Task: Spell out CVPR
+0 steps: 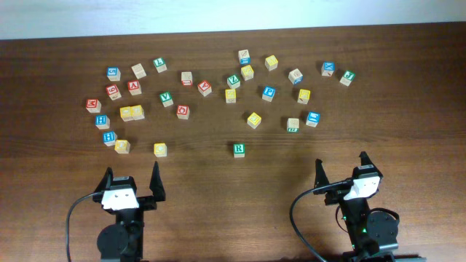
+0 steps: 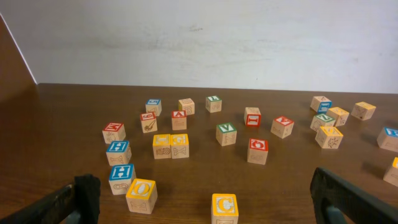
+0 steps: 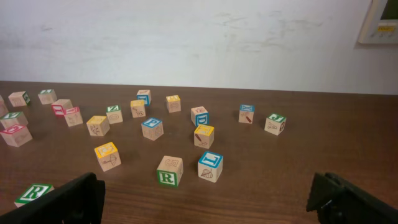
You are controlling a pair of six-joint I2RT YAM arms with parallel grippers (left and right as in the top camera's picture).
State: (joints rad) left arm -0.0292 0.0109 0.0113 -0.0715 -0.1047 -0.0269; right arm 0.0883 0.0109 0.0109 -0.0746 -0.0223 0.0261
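Left gripper [image 1: 132,172] and right gripper [image 1: 341,161] hang open and empty short of the C block [image 1: 160,149] and R block [image 1: 239,149], while lookalike letters [image 1: 183,111] crowding the scatter beyond invite a wrong pick or nudged neighbours.

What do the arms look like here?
Both arms are black on round bases. The left gripper and right gripper each have two pointed black fingers and a white housing. A black cable loops beside each arm.
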